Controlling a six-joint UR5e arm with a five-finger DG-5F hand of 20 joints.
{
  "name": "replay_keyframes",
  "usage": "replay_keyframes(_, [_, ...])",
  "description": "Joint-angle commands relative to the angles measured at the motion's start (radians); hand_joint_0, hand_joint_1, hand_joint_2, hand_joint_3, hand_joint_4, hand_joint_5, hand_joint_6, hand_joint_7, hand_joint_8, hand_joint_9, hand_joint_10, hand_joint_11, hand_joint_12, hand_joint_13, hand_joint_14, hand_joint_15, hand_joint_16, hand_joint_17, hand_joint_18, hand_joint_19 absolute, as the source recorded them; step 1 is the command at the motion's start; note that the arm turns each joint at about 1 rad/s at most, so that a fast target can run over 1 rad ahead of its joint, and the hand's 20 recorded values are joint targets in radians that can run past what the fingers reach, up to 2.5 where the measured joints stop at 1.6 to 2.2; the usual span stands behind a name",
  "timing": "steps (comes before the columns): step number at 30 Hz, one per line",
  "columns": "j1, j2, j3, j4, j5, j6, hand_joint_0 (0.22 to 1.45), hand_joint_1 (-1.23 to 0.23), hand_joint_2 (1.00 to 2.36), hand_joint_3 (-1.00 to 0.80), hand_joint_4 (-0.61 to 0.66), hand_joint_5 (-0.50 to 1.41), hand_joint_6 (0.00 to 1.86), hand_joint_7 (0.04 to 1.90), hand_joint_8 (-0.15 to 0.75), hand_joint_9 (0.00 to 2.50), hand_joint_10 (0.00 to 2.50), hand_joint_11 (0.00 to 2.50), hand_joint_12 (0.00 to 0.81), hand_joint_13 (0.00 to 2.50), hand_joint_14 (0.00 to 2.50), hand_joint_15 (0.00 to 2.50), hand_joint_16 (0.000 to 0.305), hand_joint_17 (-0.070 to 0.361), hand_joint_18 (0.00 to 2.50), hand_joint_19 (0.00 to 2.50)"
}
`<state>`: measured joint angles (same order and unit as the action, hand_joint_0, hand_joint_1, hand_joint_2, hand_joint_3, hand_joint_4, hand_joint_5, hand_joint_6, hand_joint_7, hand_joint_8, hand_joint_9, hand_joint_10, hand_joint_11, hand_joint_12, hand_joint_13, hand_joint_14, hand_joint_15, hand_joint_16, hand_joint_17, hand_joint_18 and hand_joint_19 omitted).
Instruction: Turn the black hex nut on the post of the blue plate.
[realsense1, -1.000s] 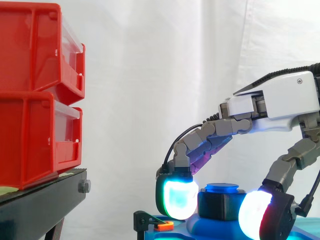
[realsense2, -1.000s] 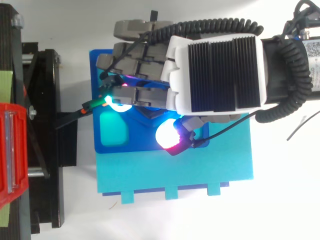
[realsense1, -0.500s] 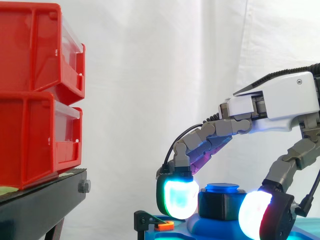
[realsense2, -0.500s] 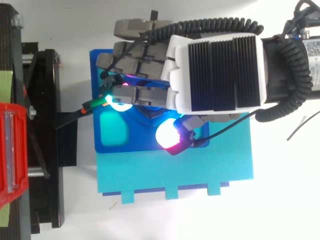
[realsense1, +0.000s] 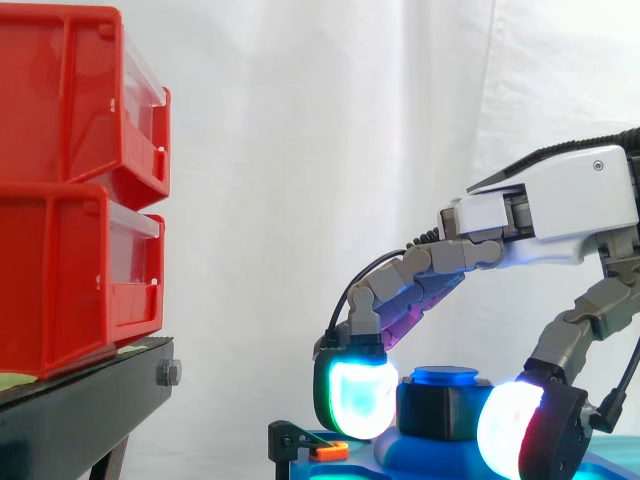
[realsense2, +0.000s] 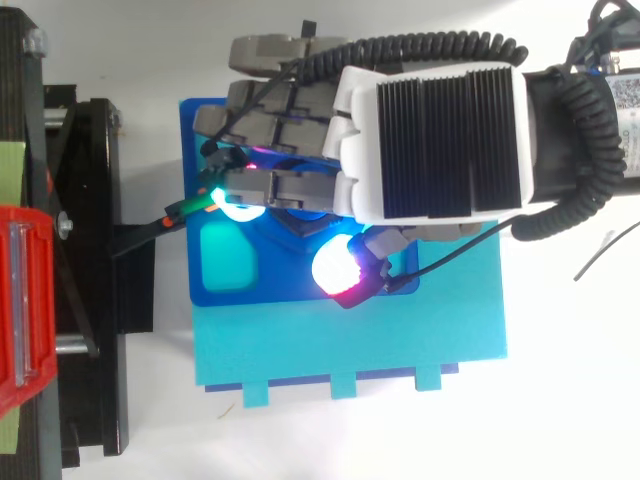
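Black hex nut (realsense1: 436, 410): a dark, flat-sided block low and right of centre in the side view, its facets matte and upright.
Post (realsense1: 445, 377): a bright blue round cap showing just above the nut.
Where the nut sits: on the post, over the raised part of the blue plate (realsense2: 270, 286); in the top view that spot lies under the fingers, in the upper middle of the frame.
Hand (realsense1: 556, 204): comes in from the right edge in the side view and arches over the nut. Its fingers are curled down around the nut, with a cyan-and-green glowing pad (realsense1: 356, 396) just off the left side and the thumb's white-to-red pad (realsense1: 517, 424) just off the right side.
Hand from above (realsense2: 432, 134): the white back with a black ribbed panel covers the plate's upper right.
Blue plate, further: dark blue, with a rounded pocket (realsense2: 228, 256) lit green by the glow; it lies on a paler cyan base (realsense2: 400, 345) with tabs along its lower edge.
Orange clip (realsense1: 328, 452): on a small black bracket at the plate's left end.
Red bins (realsense1: 70, 180): two, stacked at the upper left of the side view, with clear front panels; their contents cannot be told.
Black stand (realsense1: 85, 405): carries the bins, lower left.
White curtain (realsense1: 300, 150): behind everything.
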<state>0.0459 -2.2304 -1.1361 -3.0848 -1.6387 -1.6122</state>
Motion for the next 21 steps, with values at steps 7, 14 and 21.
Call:
replay_keyframes(7, [-0.003,0.0,-0.001,0.0,-0.003,0.0,0.55,-0.76,1.0,-0.46,0.19,-0.18,0.5,1.17,0.26,0.38,0.0,0.06,0.353,0.45,0.0,0.07,0.05,0.113,0.44,0.22])
replay_keyframes(14, [-0.003,0.0,-0.001,0.0,-0.003,0.0,0.55,-0.76,1.0,-0.47,0.19,-0.18,0.5,1.18,0.259,0.38,0.0,0.06,0.353,0.45,0.0,0.08,0.05,0.112,0.44,0.22])
replay_keyframes(21, [-0.003,0.0,-0.001,0.003,-0.004,0.0,0.52,-0.77,1.0,-0.5,0.2,-0.18,0.5,1.16,0.265,0.38,0.0,0.06,0.361,0.45,0.0,0.07,0.051,0.115,0.44,0.21])
